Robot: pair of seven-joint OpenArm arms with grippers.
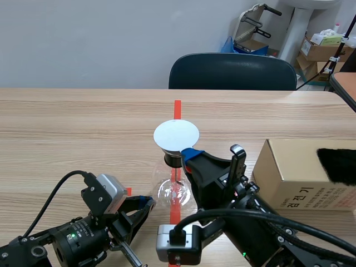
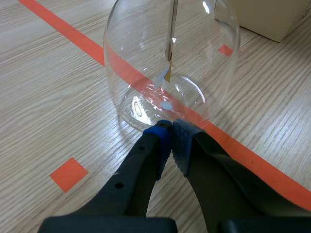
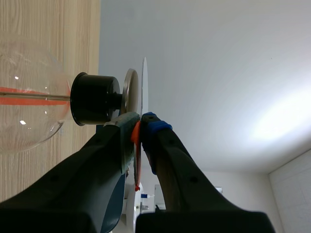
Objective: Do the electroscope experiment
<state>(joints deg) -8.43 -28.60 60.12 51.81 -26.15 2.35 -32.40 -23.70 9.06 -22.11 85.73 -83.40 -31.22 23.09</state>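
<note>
The glass electroscope (image 1: pixel 174 190) stood on the tabletop (image 1: pixel 67 128), midway between its side edges and toward the robot's edge. The right hand (image 1: pixel 192 154) pinched the rim of the white disc (image 1: pixel 176 135) atop it. The left hand (image 2: pixel 171 130), fingers pressed together, sat just at its base.

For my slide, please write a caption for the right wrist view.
Right gripper pinches a white disc beside the electroscope's metal plate, black stopper and glass flask.

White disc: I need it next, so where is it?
In the scene view, mid-table, the white disc is over the top of the glass flask, its near edge pinched by the right gripper.
</note>
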